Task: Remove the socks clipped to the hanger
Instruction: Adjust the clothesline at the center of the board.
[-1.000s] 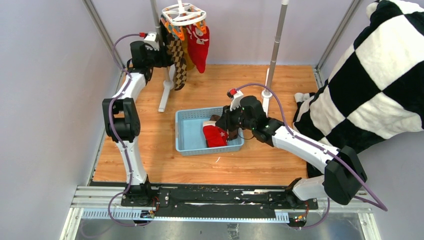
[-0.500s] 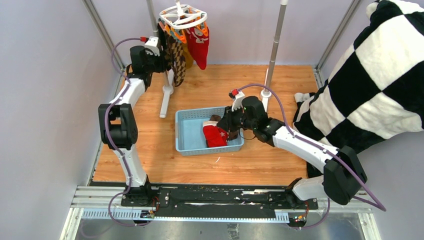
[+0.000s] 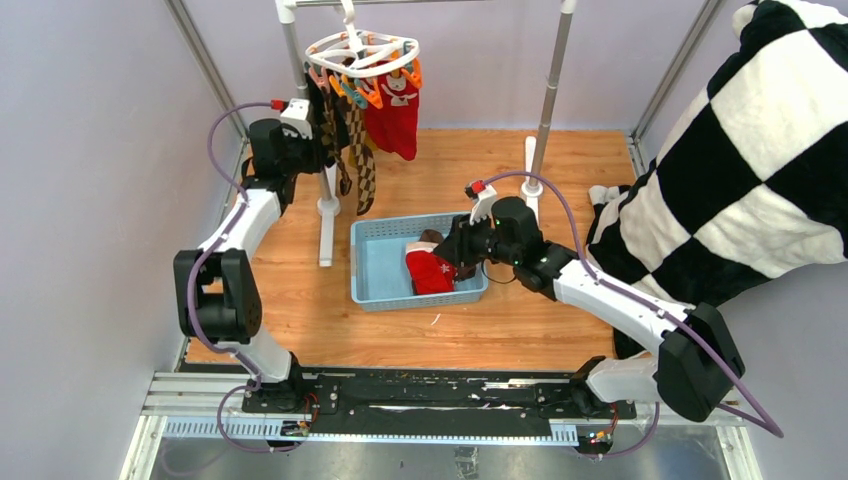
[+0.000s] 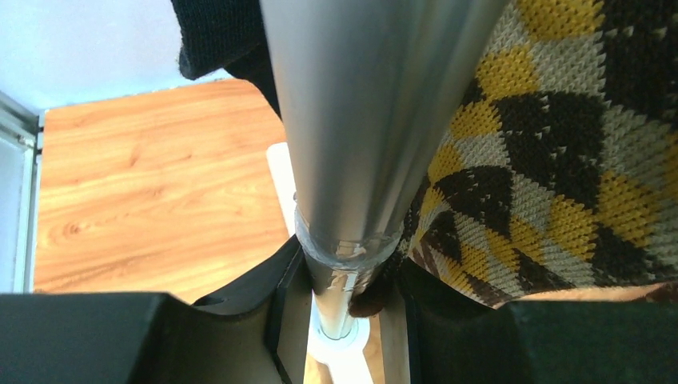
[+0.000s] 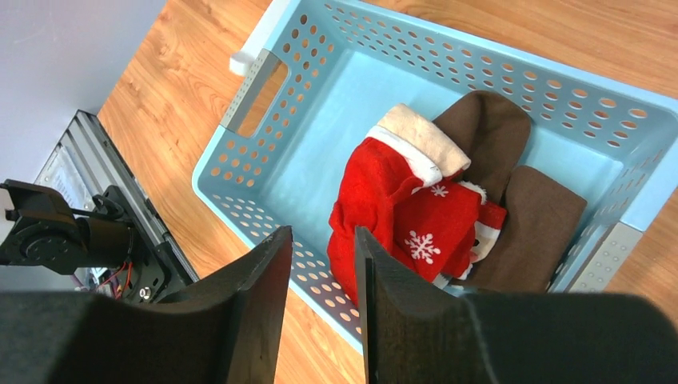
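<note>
My left gripper (image 4: pixel 344 308) is up by the hanger (image 3: pixel 362 52), jaws partway apart around the grey pole (image 4: pixel 360 120). The argyle sock (image 4: pixel 552 160) brushes one finger, but gripped or not, I can't tell. A clipped red sock (image 3: pixel 392 118) hangs alongside. My right gripper (image 5: pixel 322 240) hovers narrow and empty over the blue basket (image 5: pixel 240 104), where a red snowflake sock (image 5: pixel 416 232) and brown socks (image 5: pixel 528 232) lie.

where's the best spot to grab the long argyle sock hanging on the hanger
Pinch the argyle sock across its flat middle, below the orange peg, coming from the near side. It hangs straight down with its lower end free, and the stand's post crowds its left side; a downward pull would probably slip it out.
</note>
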`<state>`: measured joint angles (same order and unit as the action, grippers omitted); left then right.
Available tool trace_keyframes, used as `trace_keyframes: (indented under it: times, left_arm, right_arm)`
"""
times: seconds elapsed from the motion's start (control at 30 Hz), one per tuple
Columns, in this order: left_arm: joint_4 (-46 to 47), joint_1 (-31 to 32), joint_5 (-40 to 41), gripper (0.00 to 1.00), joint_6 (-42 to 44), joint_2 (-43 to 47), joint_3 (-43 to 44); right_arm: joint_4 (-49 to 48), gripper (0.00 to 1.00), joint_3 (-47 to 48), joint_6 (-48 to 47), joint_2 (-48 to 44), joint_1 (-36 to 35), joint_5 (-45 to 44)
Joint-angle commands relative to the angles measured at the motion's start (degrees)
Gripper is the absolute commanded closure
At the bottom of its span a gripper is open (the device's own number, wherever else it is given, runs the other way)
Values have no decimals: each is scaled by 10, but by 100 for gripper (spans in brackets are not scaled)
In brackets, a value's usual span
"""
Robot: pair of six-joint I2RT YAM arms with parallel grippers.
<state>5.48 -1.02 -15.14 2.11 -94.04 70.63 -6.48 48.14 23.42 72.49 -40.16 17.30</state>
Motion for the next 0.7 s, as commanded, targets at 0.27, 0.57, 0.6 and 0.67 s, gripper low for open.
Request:
trace_keyframes:
  times: [0.27,0.57,0.6,0.67]
  left_arm:
    - [-166,1,49,1,-8,82,1]
    - [-288,-11,-1,0,-13,190,-24]
    - [-306,-14,-12,0,-14,206,-24]
    - [-349,-21,-34,0,-13,234,-24]
  right_arm:
    - [-52,35,44,-38,-3,-58,-75]
    - [-120,21,180,-125,92,-111,-120]
    - [-144,21,191,-135,107,-115,-125]
    - [-205,20,207,-164,139,-124,-139]
